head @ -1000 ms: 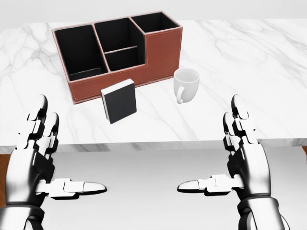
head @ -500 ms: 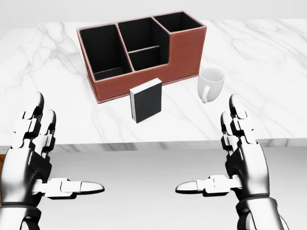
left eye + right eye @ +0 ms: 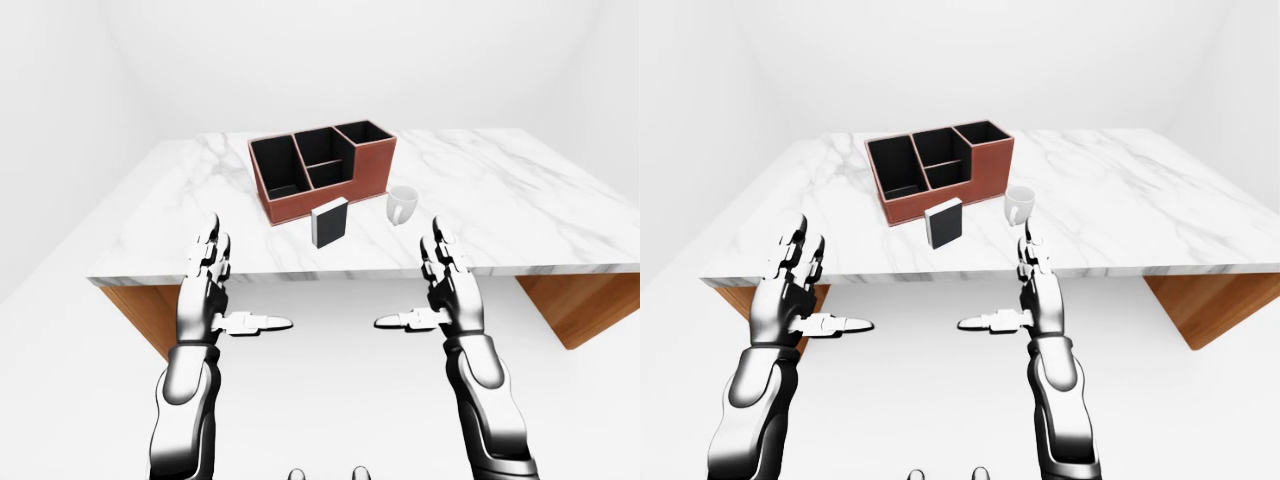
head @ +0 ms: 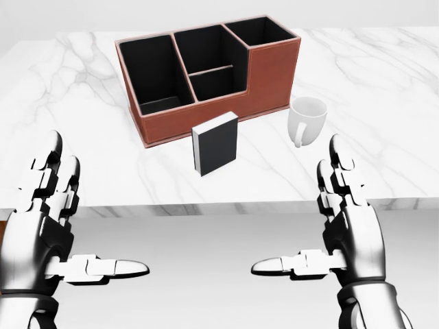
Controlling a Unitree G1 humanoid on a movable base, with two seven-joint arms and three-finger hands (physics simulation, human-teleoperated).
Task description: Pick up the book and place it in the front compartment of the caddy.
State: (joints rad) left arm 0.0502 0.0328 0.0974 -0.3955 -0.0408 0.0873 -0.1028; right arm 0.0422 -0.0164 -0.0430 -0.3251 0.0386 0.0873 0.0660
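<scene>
A small black book with white page edges stands upright on the marble table, just below the caddy in the head view. The red-brown caddy has several black compartments and sits a little left of centre. Both metal hands hover in front of the table's near edge, apart from everything. My left hand is open with fingers spread at the lower left. Opposite it at the lower right, my right hand is open too, thumb pointing inward.
A white mug stands right of the book, near the caddy's right end. The table's near edge runs across the head view behind the hands. Wooden supports show under the table in the left-eye view.
The whole picture has shifted: caddy, book and mug slid to the right in the head view as the camera moved. The hands keep the same open pose.
</scene>
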